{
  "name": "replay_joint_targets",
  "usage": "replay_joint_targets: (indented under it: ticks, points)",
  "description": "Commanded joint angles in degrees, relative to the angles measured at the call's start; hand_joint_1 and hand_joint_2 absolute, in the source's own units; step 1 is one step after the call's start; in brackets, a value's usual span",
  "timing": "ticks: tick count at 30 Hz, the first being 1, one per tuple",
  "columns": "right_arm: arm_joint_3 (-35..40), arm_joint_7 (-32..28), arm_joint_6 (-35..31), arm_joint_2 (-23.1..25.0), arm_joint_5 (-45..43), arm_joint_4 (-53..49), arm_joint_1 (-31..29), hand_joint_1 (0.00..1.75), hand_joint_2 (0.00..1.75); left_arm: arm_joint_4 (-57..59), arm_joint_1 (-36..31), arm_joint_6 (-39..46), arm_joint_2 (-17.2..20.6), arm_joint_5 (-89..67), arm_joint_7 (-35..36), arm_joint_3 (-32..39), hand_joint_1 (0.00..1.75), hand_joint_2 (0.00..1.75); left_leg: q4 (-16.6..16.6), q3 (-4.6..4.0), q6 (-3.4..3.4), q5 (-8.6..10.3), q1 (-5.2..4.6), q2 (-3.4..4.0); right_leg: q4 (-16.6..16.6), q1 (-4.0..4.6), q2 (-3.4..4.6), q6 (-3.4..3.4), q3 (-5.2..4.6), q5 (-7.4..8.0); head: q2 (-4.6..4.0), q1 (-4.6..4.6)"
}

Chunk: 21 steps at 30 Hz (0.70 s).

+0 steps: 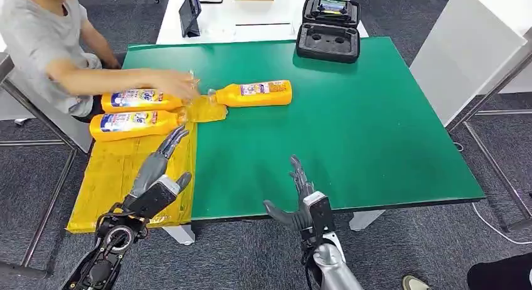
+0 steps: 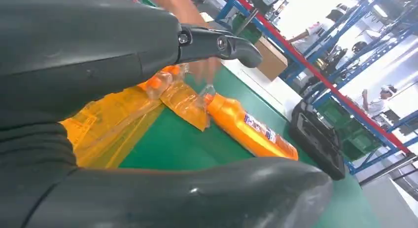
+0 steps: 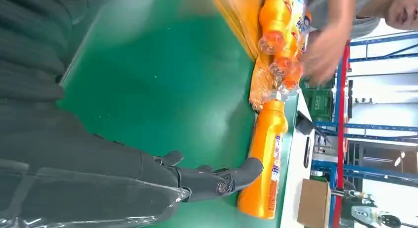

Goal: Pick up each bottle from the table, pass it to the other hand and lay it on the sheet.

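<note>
My green table [image 1: 351,133] is carrying a yellow sheet [image 1: 113,177] along its left edge, one orange bottle [image 1: 257,93] lying just beside the sheet's far corner, and an open black case [image 1: 327,42] sitting at the far edge

Glossy orange plastic bottle [image 1: 254,93]; crinkly translucent yellow sheet [image 1: 119,177]; matt green tabletop [image 1: 351,127].

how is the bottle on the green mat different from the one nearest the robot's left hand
The far bottle lies on the green mat, only its cap at the yellow sheet; the near bottle lies fully on the sheet. Their caps point opposite ways, toward each other. Both are orange, labelled and on their sides.
</note>
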Motion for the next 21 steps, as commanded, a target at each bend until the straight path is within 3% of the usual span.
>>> replay_joint_targets:
  ticks: [1,10,11,14,21]
  points:
    - [2.0,0.3,-2.0,-0.9,1.1,-2.2,-0.2,0.0,1.75,-1.9,1.1,-0.2,0.1,2.6,-1.2,1.4,0.0,0.0,-0.1,0.31,-0.01,-0.11,-0.03,0.07,0.0,-0.01,-0.02,0.01,0.29,-0.09,0.0,0.0]
    - [2.3,0.3,-9.1,-6.6,3.6,-14.0,6.9,0.0,1.75,-10.2,10.6,1.5,-0.5,4.7,-2.2,4.6,0.0,0.0,-0.1,0.39,0.03,-0.2,-0.06,0.07,-0.1,-0.04,-0.01,0.03,0.38,-0.17,0.0,-0.02]
    - [0.2,0.3,-11.8,-6.5,3.7,-17.8,9.5,0.0,1.75,-9.4,10.8,3.0,0.2,-1.8,0.7,4.1,0.0,0.0,-0.1,0.29,0.02,-0.16,-0.05,0.03,-0.1,-0.03,-0.04,0.04,0.29,-0.14,0.0,-0.02]
    - [-1.1,0.3,-11.8,-7.0,3.7,-20.3,11.9,0.0,1.75,-8.3,10.3,3.2,0.1,-2.1,0.6,4.3,0.0,0.0,-0.1,0.2,0.02,-0.09,-0.07,-0.18,-0.1,-0.05,-0.22,0.03,0.23,-0.15,0.0,-0.02]
    - [-1.7,0.3,-10.3,-6.2,4.3,-20.8,11.3,0.0,1.75,-10.3,11.0,2.8,0.1,-4.2,1.2,4.5,0.0,0.0,0.0,0.15,-0.05,-0.13,-0.04,-0.02,0.0,-0.03,-0.04,-0.01,0.12,-0.08,0.0,0.0]
